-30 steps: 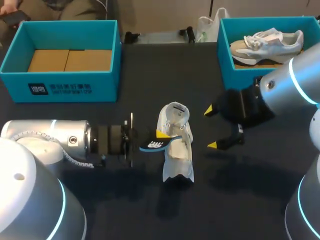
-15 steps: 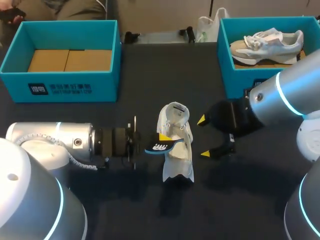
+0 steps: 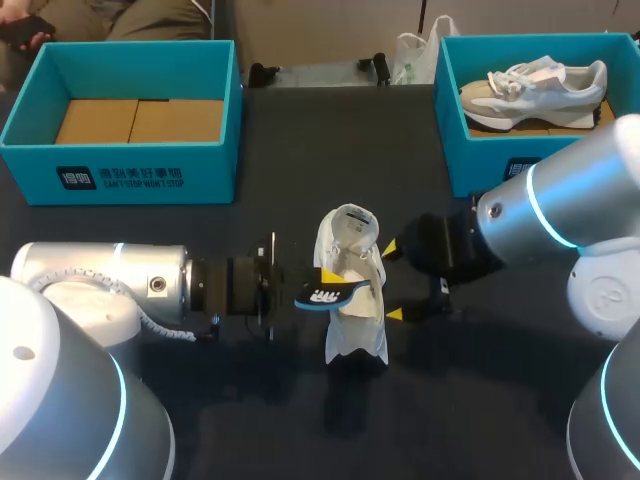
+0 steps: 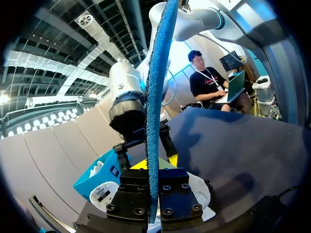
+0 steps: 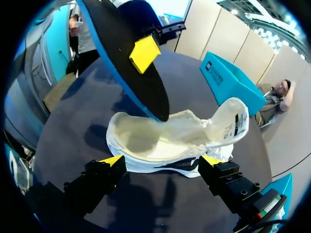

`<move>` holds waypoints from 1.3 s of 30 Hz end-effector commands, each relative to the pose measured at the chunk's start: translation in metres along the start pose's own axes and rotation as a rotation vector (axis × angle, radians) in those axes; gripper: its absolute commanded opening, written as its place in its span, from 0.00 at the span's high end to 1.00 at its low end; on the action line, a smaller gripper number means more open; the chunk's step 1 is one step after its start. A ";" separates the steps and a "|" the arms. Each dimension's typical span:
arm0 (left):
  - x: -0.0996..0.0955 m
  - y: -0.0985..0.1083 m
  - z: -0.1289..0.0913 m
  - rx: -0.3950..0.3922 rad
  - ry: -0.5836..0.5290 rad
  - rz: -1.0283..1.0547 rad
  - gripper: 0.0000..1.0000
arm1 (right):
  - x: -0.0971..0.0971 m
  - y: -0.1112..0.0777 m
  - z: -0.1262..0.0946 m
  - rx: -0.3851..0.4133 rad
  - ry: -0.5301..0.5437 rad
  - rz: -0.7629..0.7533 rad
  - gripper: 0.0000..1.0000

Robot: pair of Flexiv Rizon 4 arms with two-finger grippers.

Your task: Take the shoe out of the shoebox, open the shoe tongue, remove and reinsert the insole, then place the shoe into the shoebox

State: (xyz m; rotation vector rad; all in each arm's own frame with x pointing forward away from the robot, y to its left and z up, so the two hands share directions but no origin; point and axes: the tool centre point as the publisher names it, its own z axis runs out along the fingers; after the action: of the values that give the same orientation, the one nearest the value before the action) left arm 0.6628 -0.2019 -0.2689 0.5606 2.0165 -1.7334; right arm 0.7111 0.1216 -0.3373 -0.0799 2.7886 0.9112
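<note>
White shoe (image 3: pixel 358 318) gaping open, blue-black insole (image 3: pixel 330 293) pinched in left end effector (image 4: pixel 154 187), right end effector (image 3: pixel 392 281) spread wide

Your right gripper (image 3: pixel 391 281) slides in toward 9 o'clock and now sits just beside the white shoe (image 3: pixel 356 325), at its 3 o'clock, with its fingers spread apart. Your left gripper (image 3: pixel 322 280) edges toward 3 o'clock and carries the insole (image 3: pixel 332 292) further over the shoe's opening.
</note>
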 end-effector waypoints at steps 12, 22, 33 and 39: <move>0.008 0.008 0.021 -0.014 0.036 -0.029 1.00 | -0.001 0.001 0.007 0.015 -0.010 0.007 0.00; 0.007 0.027 0.024 -0.033 0.028 -0.024 1.00 | -0.001 0.001 0.007 0.015 -0.010 0.007 0.00; 0.011 0.034 0.030 -0.039 0.028 -0.066 1.00 | -0.001 0.001 0.007 0.015 -0.010 0.007 0.00; 0.012 0.027 0.029 -0.050 0.016 -0.090 1.00 | -0.001 0.001 0.007 0.015 -0.010 0.007 0.00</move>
State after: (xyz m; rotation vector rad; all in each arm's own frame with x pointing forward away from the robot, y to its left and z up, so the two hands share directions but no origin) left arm 0.6724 -0.2252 -0.3045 0.4911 2.1114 -1.7385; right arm 0.7145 0.1264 -0.3412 -0.0662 2.7899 0.8923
